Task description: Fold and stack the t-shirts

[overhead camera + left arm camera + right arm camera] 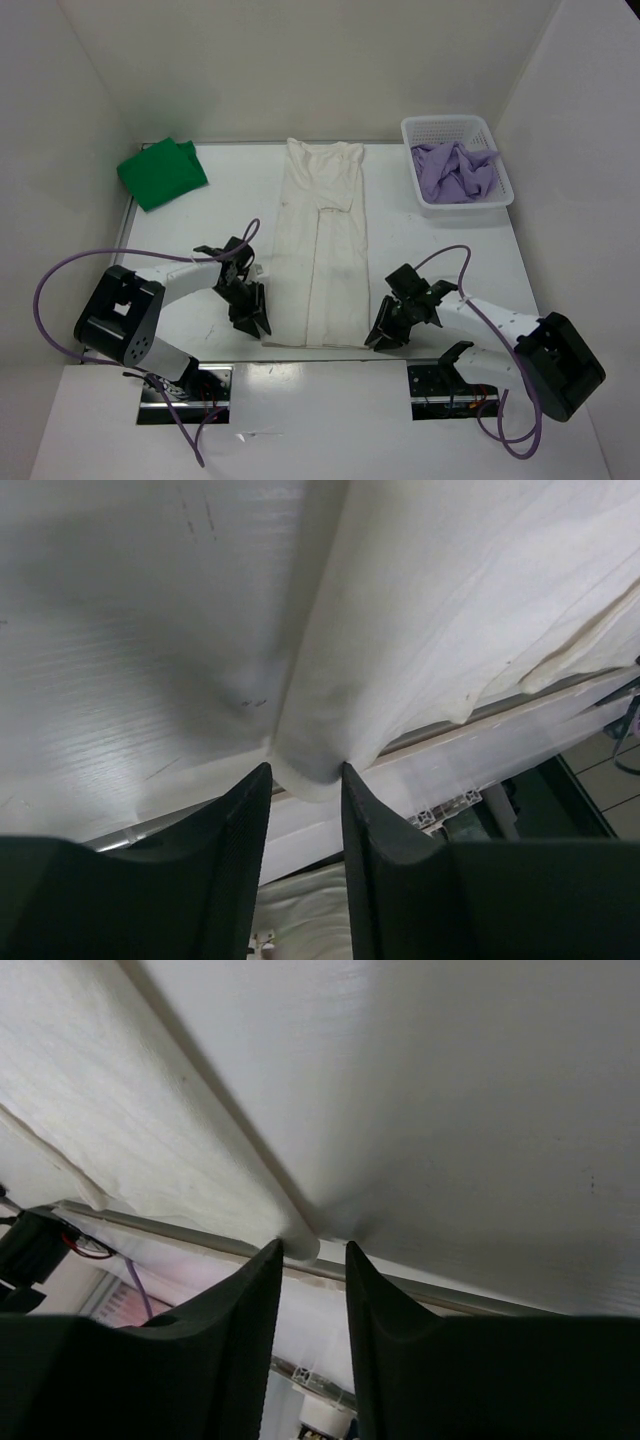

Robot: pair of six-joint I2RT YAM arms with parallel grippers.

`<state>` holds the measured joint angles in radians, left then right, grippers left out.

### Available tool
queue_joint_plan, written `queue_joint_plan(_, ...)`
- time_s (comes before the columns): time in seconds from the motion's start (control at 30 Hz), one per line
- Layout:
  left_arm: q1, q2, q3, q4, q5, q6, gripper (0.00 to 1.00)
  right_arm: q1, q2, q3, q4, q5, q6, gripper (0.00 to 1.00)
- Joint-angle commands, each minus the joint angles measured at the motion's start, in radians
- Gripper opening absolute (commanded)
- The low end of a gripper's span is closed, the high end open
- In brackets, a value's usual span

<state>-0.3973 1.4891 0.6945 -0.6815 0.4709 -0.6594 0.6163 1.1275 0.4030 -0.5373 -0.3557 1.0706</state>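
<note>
The cream-white t-shirt [325, 250] lies flat in the middle of the table, folded into a long narrow strip running front to back. My left gripper [255, 325] is at its near left corner. In the left wrist view, the bunched corner of the shirt [430, 610] fills the gap at my left gripper [305, 770], touching both fingertips. My right gripper [380, 338] is at the near right corner. In the right wrist view, the shirt's [130, 1110] rolled edge touches one finger of my right gripper [313, 1248], with a gap to the other. The green t-shirt [160, 172] lies folded at the back left. The lavender t-shirt [455, 172] is crumpled in the basket.
A white mesh basket [447, 122] stands at the back right, close to the right wall. White walls enclose the table [200, 230] on three sides. The table's near edge runs just under both grippers. Purple cables loop beside each arm.
</note>
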Motion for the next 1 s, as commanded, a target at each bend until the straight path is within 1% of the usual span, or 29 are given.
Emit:
queue_joint_plan(0.0, -0.017, 0.016, -0.015, -0.007, 0.035, -0.005, 0.4, 0.011, 0.006, -0.009, 0.039, -0.014, 0.019, 0.35)
queue_joint_plan(0.07, -0.017, 0.016, -0.015, -0.007, 0.044, -0.005, 0.37, 0.011, 0.015, 0.0, 0.062, -0.014, 0.019, 0.34)
queue_joint_plan(0.17, -0.017, 0.016, -0.015, -0.007, 0.067, 0.014, 0.37, 0.011, 0.025, 0.022, 0.071, -0.014, 0.019, 0.32)
queue_joint_plan(0.23, -0.017, 0.016, -0.015, -0.007, 0.067, 0.024, 0.37, 0.011, 0.038, 0.031, 0.082, -0.014, 0.019, 0.27)
queue_joint_plan(0.27, -0.026, 0.016, -0.015, -0.007, 0.078, 0.024, 0.36, 0.011, 0.051, 0.031, 0.082, -0.014, 0.019, 0.23)
queue_joint_plan(0.37, -0.038, 0.016, -0.015, -0.007, 0.087, 0.043, 0.32, 0.011, 0.06, 0.031, 0.092, -0.014, 0.019, 0.17)
queue_joint_plan(0.4, -0.05, 0.016, -0.015, -0.007, 0.087, 0.043, 0.3, 0.011, 0.06, 0.031, 0.092, -0.014, 0.019, 0.12)
queue_joint_plan(0.43, -0.06, 0.016, -0.015, -0.007, 0.087, 0.043, 0.26, 0.011, 0.06, 0.031, 0.092, -0.014, 0.019, 0.1)
queue_joint_plan(0.47, -0.06, 0.016, -0.015, -0.007, 0.097, 0.043, 0.18, 0.011, 0.06, 0.031, 0.092, -0.014, 0.019, 0.08)
queue_joint_plan(0.5, -0.06, 0.016, -0.015, -0.007, 0.097, 0.043, 0.15, 0.011, 0.06, 0.031, 0.08, -0.014, 0.009, 0.07)
queue_joint_plan(0.53, -0.06, 0.016, -0.015, -0.007, 0.097, 0.052, 0.13, 0.011, 0.06, 0.045, 0.08, -0.014, 0.009, 0.03)
queue_joint_plan(0.6, -0.06, 0.007, 0.006, -0.007, 0.106, 0.052, 0.08, 0.011, 0.06, 0.074, 0.034, -0.014, -0.001, 0.01)
queue_joint_plan(0.67, -0.06, 0.007, 0.048, -0.05, 0.106, 0.072, 0.04, 0.011, 0.06, 0.143, -0.028, 0.007, -0.044, 0.0)
queue_joint_plan(0.73, -0.042, 0.007, 0.126, -0.059, 0.092, 0.081, 0.03, -0.013, 0.07, 0.213, -0.065, 0.02, -0.105, 0.0)
queue_joint_plan(0.77, -0.026, 0.007, 0.147, -0.07, 0.11, 0.081, 0.01, -0.059, 0.071, 0.232, -0.079, 0.02, -0.13, 0.0)
queue_joint_plan(0.83, 0.044, 0.017, 0.184, -0.061, 0.121, 0.081, 0.01, -0.113, 0.095, 0.286, -0.099, 0.02, -0.194, 0.0)
queue_joint_plan(0.87, 0.07, 0.017, 0.215, -0.037, 0.145, 0.07, 0.01, -0.171, 0.095, 0.302, -0.099, 0.02, -0.214, 0.0)
queue_joint_plan(0.9, 0.118, 0.026, 0.23, -0.021, 0.146, 0.055, 0.01, -0.199, 0.124, 0.338, -0.099, 0.02, -0.234, 0.0)
queue_joint_plan(0.97, 0.147, 0.049, 0.272, 0.02, 0.134, 0.044, 0.01, -0.248, 0.167, 0.387, -0.085, 0.03, -0.294, 0.0)
